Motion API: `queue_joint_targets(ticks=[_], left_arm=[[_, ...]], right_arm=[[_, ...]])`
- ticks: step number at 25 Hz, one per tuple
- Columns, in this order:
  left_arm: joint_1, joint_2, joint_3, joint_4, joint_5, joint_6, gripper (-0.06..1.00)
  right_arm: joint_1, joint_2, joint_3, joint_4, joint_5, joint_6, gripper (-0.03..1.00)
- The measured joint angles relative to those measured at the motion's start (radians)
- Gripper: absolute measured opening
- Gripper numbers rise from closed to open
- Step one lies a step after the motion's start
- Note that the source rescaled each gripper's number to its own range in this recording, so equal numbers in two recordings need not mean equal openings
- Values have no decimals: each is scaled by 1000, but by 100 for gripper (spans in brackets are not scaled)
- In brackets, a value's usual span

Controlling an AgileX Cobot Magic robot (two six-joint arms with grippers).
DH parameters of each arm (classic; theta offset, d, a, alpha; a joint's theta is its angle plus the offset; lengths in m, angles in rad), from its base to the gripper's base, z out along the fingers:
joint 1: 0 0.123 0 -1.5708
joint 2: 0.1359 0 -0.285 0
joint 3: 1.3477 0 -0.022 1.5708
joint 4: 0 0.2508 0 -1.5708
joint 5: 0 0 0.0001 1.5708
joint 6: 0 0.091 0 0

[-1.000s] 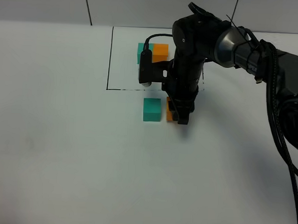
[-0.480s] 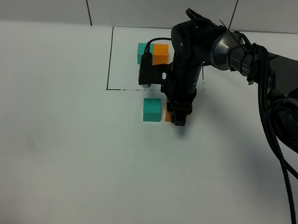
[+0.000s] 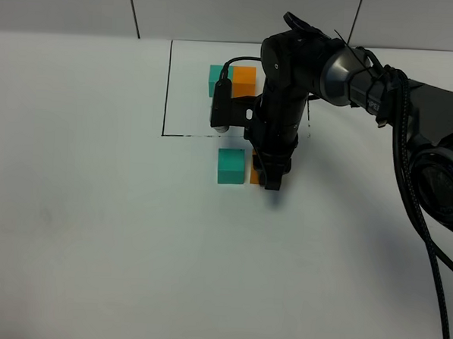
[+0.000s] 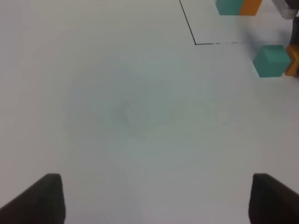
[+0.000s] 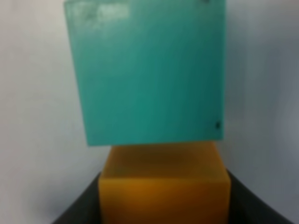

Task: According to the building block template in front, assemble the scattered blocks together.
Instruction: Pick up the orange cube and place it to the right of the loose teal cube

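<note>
1. right gripper (image 3: 270, 179): clamped on orange cube (image 5: 163, 186), which it has slid left.
2. left gripper (image 4: 161, 198): spread wide, empty.
3. template (image 3: 233, 80): far, inside black outline (image 3: 167, 90).
4. teal cube (image 3: 230, 166): near the outline; orange now sits just short of its right face, so the pair is almost matched.

Right arm (image 3: 279, 104) over orange cube (image 3: 254, 175), teal cube (image 3: 230, 166) close beside, open table (image 3: 95, 208) to the left
</note>
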Motion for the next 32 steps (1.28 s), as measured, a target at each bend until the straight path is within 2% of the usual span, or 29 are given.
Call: queue_joint_targets(ticks=[7, 32], left_arm=[[0, 0, 0, 0, 0, 0, 69], [0, 0, 0, 0, 0, 0, 69]], right_arm=[[0, 0, 0, 31, -4, 1, 1], [1, 10, -9, 31, 0, 1, 1]])
